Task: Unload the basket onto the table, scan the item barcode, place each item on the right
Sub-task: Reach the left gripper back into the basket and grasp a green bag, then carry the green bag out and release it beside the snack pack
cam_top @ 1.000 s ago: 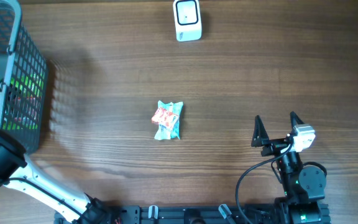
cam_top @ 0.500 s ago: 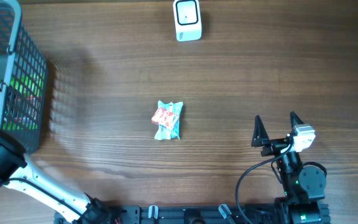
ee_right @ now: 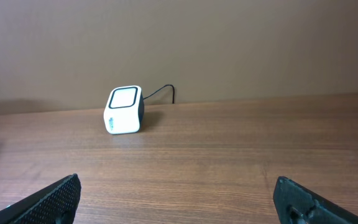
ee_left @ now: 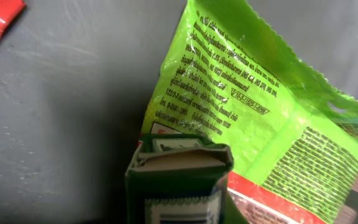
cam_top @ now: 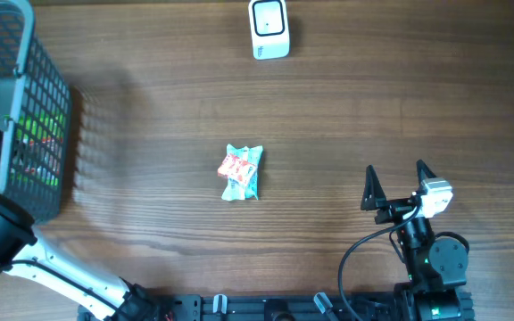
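Left gripper was down in the basket (cam_top: 47, 98), fingers unseen, so I couldn't tell its grip; the likely item, a dark green box (ee_left: 179, 180), sat just below it, end-on, against a lime packet (ee_left: 253, 106). Right gripper (cam_top: 398, 185) stood spread, scanner (cam_top: 269, 28) well ahead. Only my left wrist view showed the box
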`<state>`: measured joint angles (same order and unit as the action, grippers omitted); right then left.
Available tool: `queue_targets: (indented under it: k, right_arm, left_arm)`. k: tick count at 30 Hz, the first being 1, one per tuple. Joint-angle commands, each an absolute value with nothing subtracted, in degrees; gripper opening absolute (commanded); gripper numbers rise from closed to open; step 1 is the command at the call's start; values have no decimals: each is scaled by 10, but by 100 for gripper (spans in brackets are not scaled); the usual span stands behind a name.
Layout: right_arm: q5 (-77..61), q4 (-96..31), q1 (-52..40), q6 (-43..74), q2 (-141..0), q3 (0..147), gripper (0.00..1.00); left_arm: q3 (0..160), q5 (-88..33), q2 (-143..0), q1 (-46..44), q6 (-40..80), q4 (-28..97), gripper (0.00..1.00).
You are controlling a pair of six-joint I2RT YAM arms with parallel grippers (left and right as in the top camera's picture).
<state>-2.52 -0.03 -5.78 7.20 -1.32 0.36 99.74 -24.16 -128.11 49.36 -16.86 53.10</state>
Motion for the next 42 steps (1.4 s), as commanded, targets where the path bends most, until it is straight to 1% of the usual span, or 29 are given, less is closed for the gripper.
queue_targets:
  k: [1, 6, 13, 15, 19, 21, 23, 24, 26, 28, 31, 35, 36, 39, 42]
  right_arm:
    - [-20, 1, -56, 62, -10, 3, 100]
    - [-20, 2, -56, 62, -10, 3, 100]
    - [-20, 1, -56, 62, -10, 3, 100]
    - [-20, 1, -56, 62, -10, 3, 100]
    - [-20, 2, -56, 62, -10, 3, 100]
    - [-20, 1, -56, 62, -10, 3, 100]
    - [-20, 1, -56, 62, -10, 3, 100]
    - [-20, 1, -56, 62, -10, 3, 100]
    - [-20, 1, -56, 62, -10, 3, 100]
    - [-20, 1, -56, 62, -10, 3, 100]
    - [-20, 1, -56, 62, -10, 3, 100]
    - [-20, 1, -56, 62, -10, 3, 100]
    - [-20, 1, -56, 62, -10, 3, 100]
    - [-20, 1, -56, 62, -10, 3, 100]
    - [-20, 1, -56, 62, -10, 3, 100]
  left_arm:
    - [1025, -279, -1341, 477, -129, 606, 4]
    - [1155, -278, -1301, 477, -81, 656, 4]
    - [1322, -278, -1180, 477, 39, 644, 4]
    - [1349, -278, -1126, 477, 91, 637, 4]
    - [1352, -279, -1024, 470, 175, 647, 4]
    - [1352, -281, -982, 451, 195, 672, 4]
    - [1352, -281, -945, 410, 198, 710, 4]
    - [1352, -281, -934, 385, 198, 727, 4]
    - [1352, -279, -925, 308, 197, 773, 4]
    - [1348, -260, -929, 261, 197, 805, 4]
    - [1308, -194, -945, 164, 195, 855, 4]
    - [1193, -185, -966, 68, 180, 852, 4]
    - [1139, -185, -968, 45, 181, 829, 4]
    - [1016, -185, -968, 11, 203, 752, 4]
    - [865, -185, -968, -17, 250, 630, 4]
